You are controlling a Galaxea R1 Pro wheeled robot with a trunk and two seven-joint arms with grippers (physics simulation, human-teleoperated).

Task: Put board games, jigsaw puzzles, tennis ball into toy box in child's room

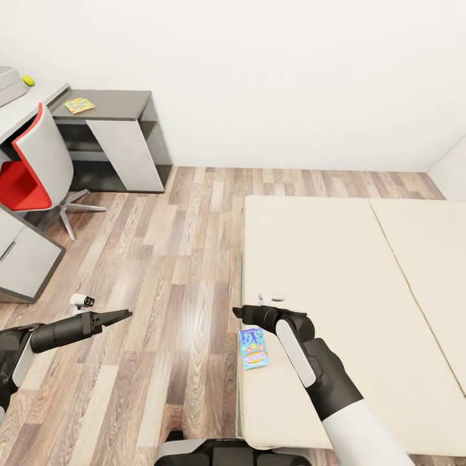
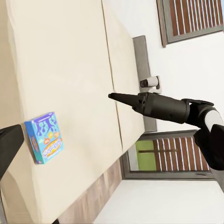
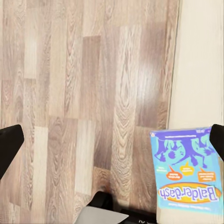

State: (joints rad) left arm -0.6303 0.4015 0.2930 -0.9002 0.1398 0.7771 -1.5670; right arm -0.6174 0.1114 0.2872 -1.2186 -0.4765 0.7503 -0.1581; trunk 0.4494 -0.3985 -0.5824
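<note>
A blue board game (image 1: 253, 347) with cartoon print lies flat near the edge of the beige bed (image 1: 362, 291); it also appears in the left wrist view (image 2: 44, 137) and the right wrist view (image 3: 186, 172). My right gripper (image 1: 238, 312) hovers open just beyond the game, over the bed's edge, holding nothing. My left gripper (image 1: 123, 316) hangs over the wood floor well left of the bed, open and empty. Far off at the upper left, the table (image 1: 123, 103) carries a jigsaw puzzle (image 1: 79, 105), the tennis ball (image 1: 28, 80) and a corner of the grey toy box (image 1: 10, 87).
A red-and-white swivel chair (image 1: 32, 168) stands at the table. Wood-plank floor (image 1: 168, 259) stretches between the table and the bed. White walls close off the far side.
</note>
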